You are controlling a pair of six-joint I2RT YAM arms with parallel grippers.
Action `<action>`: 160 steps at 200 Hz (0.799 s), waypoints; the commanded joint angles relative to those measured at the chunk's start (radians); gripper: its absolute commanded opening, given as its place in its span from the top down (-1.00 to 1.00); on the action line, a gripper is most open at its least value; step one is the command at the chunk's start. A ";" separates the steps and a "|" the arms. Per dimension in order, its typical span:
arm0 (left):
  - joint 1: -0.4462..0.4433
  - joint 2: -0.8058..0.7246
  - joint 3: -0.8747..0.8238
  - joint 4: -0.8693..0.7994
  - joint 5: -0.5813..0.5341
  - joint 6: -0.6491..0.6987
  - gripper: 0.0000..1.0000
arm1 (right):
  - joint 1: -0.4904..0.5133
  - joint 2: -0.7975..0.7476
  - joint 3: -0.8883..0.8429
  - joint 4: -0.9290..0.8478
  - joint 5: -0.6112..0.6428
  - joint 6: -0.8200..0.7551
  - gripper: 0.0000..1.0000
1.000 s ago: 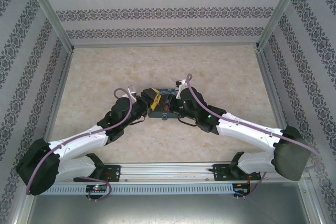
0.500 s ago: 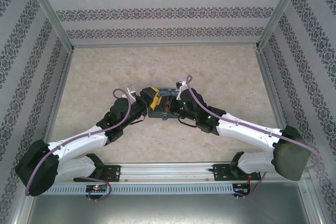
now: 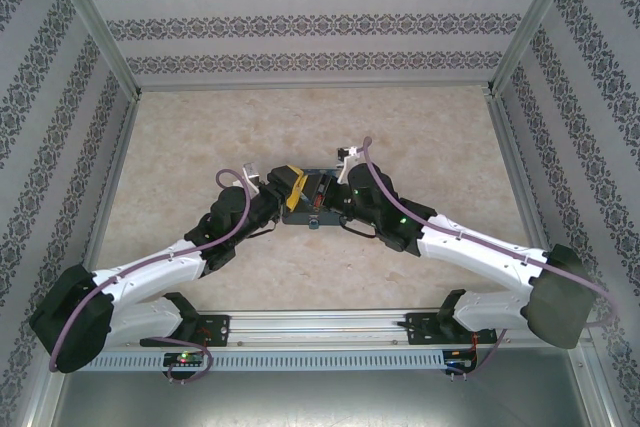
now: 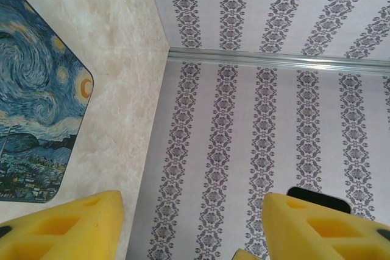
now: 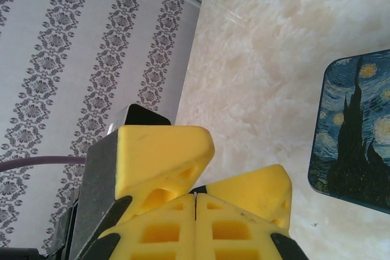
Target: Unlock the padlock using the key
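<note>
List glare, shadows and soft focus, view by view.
Top external: even, diffuse light, only faint shadows on the table, everything sharp. Left wrist: glare along the metal strip; painted case crisp, left gripper slightly soft. Right wrist: no hot spots, right gripper and case in focus.

We saw the left gripper (image 4: 192, 226) spread its yellow fingers (image 4: 67, 226) a bit wider apart, we saw the right gripper rise a little.

painted case (image 4: 36, 101) on marbled table (image 4: 119, 47)
</note>
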 commanded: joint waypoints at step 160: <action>-0.013 -0.044 0.002 0.025 -0.018 -0.001 -0.27 | -0.018 -0.020 -0.113 0.051 0.014 0.034 1.00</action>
